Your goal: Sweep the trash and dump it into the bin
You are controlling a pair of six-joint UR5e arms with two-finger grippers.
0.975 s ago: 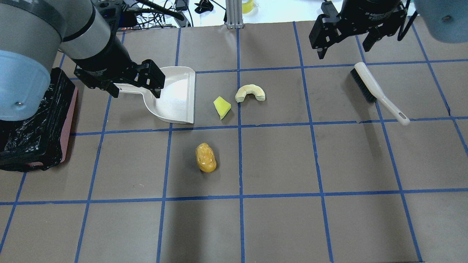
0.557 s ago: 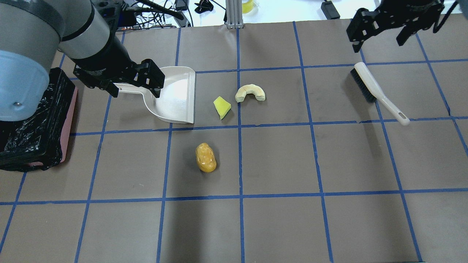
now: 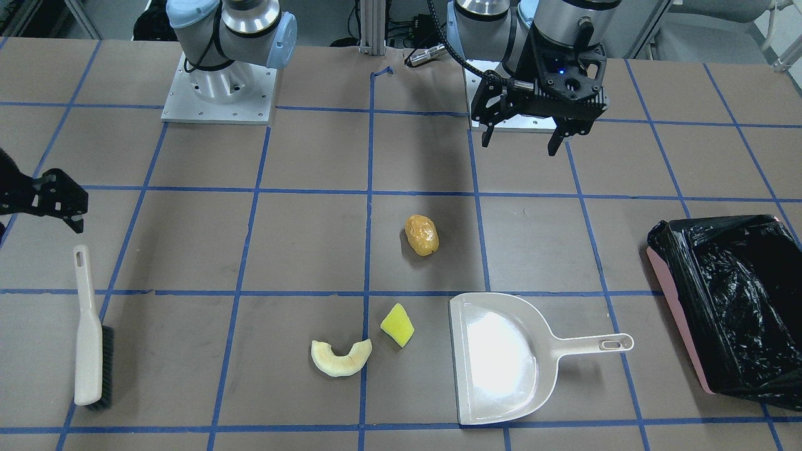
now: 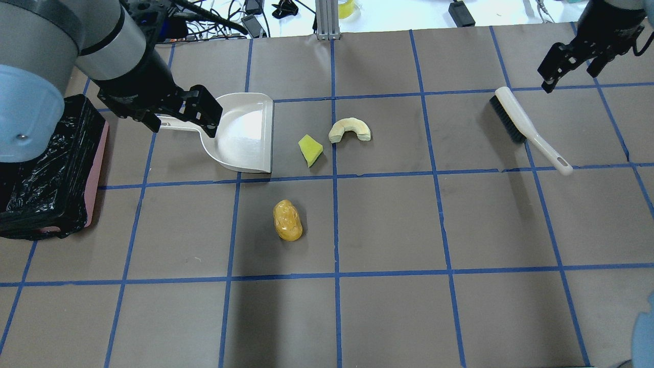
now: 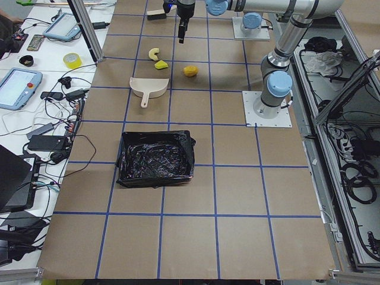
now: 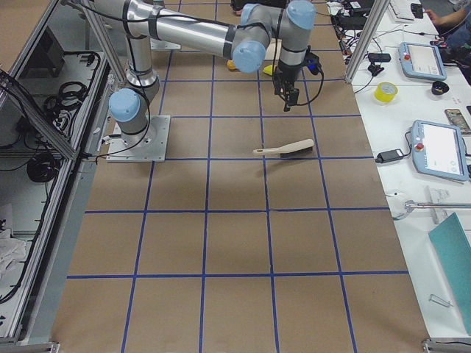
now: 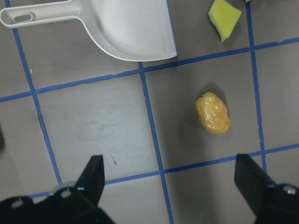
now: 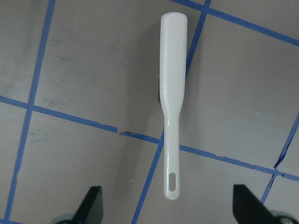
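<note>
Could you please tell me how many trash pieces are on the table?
3: the orange-brown lumpy oval lies nearest the robot; the yellow wedge sits beside the beige dustpan; the pale cream crescent lies beside the wedge. None seems hidden.

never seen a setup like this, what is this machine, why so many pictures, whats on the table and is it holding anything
Two robot arms stand at a brown table, photographed at one moment by six cameras: one faces the robot, one looks over its shoulders, two sit at the table's ends, one rides on each wrist. Each arm ends in a two-finger tool. The left tool hangs open, nearer the dustpan; the right tool hangs open over the brush. Neither holds anything. On the table lie three bits of trash: an orange-brown lump, a yellow wedge and a cream crescent. The bin, pink with a black bag liner, stands at the robot's left.
</note>
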